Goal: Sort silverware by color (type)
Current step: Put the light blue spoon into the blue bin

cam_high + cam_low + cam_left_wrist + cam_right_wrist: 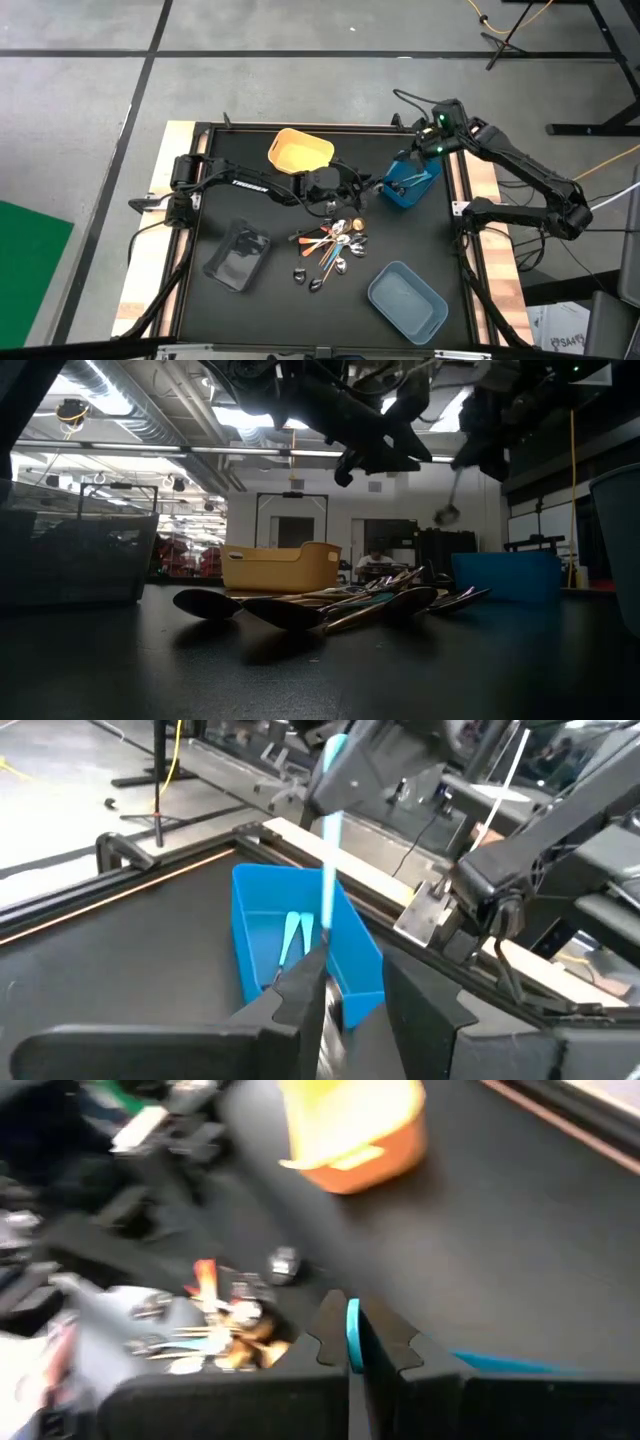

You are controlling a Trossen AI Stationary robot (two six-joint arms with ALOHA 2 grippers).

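Our right arm reaches in from the table's right edge, its gripper [428,150] hanging above the blue bin [408,181]. Its fingers are clamped on a light-blue spoon [352,1336], which hangs bowl-down over the bin; two more light-blue pieces [293,935] already lie inside.

Our left arm stretches across the middle, its gripper [358,189] beside the blue bin and above the silverware pile [333,248]. Its fingers [300,995] stand slightly apart, holding nothing.
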